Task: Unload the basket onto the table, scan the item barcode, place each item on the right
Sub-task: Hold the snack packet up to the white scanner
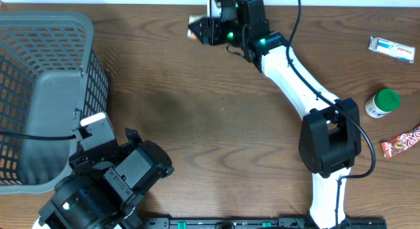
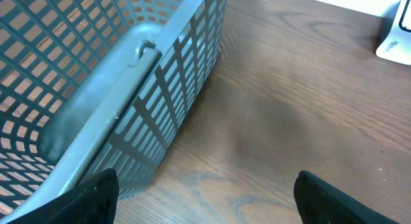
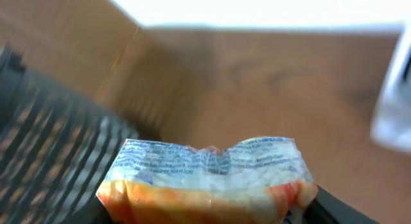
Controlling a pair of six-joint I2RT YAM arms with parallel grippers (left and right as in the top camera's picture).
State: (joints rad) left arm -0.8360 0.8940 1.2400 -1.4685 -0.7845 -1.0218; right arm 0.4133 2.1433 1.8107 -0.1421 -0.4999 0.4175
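Right gripper (image 1: 205, 29) pinches a packet (image 3: 209, 172) near the table's (image 1: 197, 124) far edge; left gripper (image 2: 205, 201), jaws spread, beside the basket (image 2: 77, 57).

I read this as a robot test bench, mocked up like a shop till. Wood-grain table (image 1: 197, 111), bare. White robot arm (image 1: 295, 75) and black robot arm (image 1: 105, 189) at its near edge, cables trailing. Grey mesh basket (image 1: 39, 71) on one side. Packaged goods: white packet (image 1: 392, 48), green-capped bottle (image 1: 382, 102), red wrapper (image 1: 400, 142), printed food bag (image 3: 205, 179).
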